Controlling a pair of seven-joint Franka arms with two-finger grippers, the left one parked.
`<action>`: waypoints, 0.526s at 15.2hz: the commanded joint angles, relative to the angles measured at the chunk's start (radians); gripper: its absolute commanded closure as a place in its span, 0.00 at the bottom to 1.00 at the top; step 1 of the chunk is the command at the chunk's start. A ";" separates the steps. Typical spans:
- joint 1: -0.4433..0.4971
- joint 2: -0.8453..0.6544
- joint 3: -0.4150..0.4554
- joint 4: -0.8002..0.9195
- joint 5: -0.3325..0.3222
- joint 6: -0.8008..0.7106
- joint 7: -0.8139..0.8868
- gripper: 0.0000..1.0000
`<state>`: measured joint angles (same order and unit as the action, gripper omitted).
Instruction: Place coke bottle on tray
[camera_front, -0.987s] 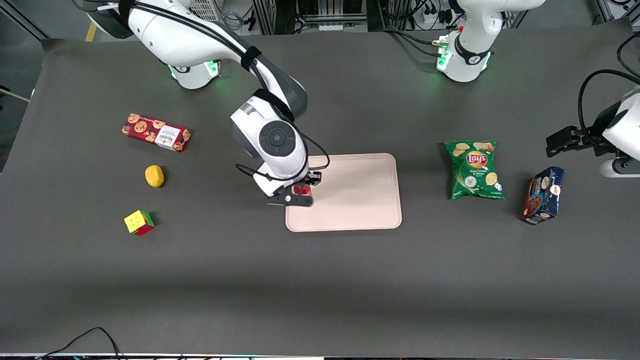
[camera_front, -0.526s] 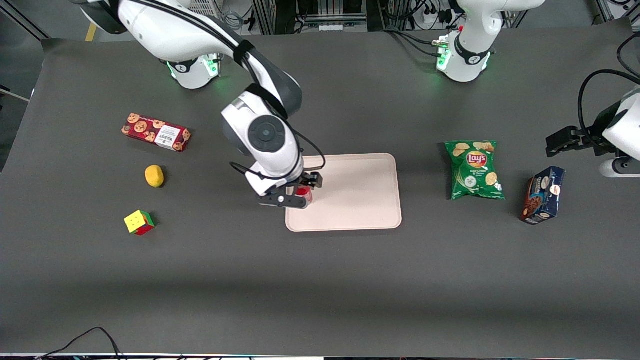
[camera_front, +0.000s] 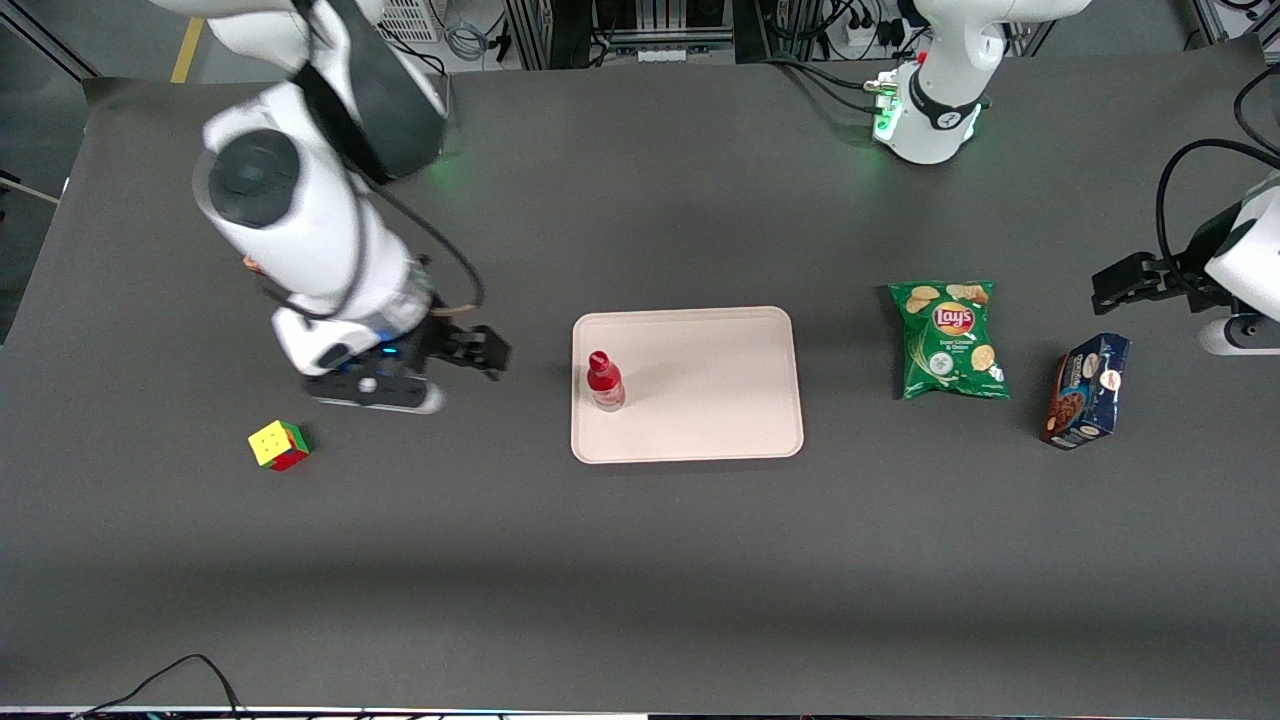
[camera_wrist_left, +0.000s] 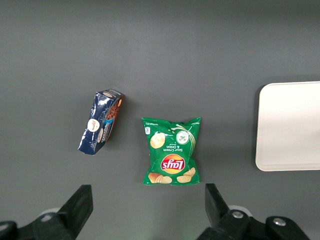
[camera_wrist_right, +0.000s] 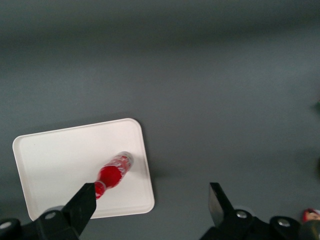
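Note:
The coke bottle (camera_front: 604, 380), slim and red with a red cap, stands upright on the tray (camera_front: 710, 400), near the tray's edge toward the working arm's end. The tray is pale pinkish-beige and flat. My gripper (camera_front: 480, 352) hangs open above the dark table, apart from the tray, toward the working arm's end. The right wrist view looks down on the coke bottle (camera_wrist_right: 114, 174) on the tray (camera_wrist_right: 55, 160), with the open gripper (camera_wrist_right: 151, 205) holding nothing. The tray's edge (camera_wrist_left: 292, 125) also shows in the left wrist view.
A coloured cube (camera_front: 278, 445) lies nearer the front camera than the arm. A green chips bag (camera_front: 948, 340) and a dark blue box (camera_front: 1085, 390) lie toward the parked arm's end. The arm covers most of the red cookie box.
The gripper let go of the coke bottle on the tray, then rose and swung away toward the working arm's end. The bottle stays standing where it was set.

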<state>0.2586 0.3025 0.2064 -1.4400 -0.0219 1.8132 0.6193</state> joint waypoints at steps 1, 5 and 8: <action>0.001 -0.196 -0.143 -0.172 0.077 0.006 -0.165 0.00; 0.001 -0.337 -0.283 -0.296 0.091 -0.017 -0.358 0.00; 0.001 -0.393 -0.358 -0.364 0.085 -0.038 -0.472 0.00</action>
<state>0.2499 -0.0100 -0.0941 -1.6989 0.0412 1.7765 0.2561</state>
